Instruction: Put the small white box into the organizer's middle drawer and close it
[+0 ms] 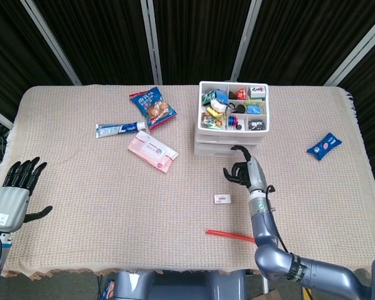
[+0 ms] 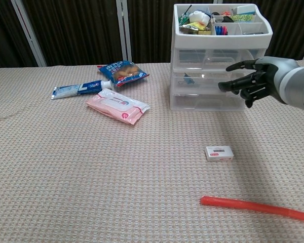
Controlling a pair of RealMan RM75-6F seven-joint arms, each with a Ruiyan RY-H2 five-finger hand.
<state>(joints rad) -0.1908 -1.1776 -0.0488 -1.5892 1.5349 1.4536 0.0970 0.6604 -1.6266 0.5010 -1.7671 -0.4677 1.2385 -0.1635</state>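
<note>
The small white box (image 2: 219, 153) lay flat on the counter (image 2: 91, 172), untouched, at roughly six o'clock from the organizer (image 2: 220, 61) and well apart from it, with a red stick (image 2: 253, 208) further toward me at the box's five o'clock. All three drawers looked shut, the middle drawer (image 2: 213, 79) among them, so I judged I was at the opening step, the box not yet picked up. My right robot hand (image 2: 253, 80) hung in front of the organizer at about the middle drawer's height, at twelve o'clock from the box, fingers spread and slightly curled, holding nothing; I could not tell whether it touched the drawer front. My left robot hand (image 1: 14, 190) sat idle at the counter's nine o'clock edge, fingers apart and empty. Next I needed to hook fingertips on the middle drawer's handle and pull straight out, keeping the light organizer from sliding along with it.
</note>
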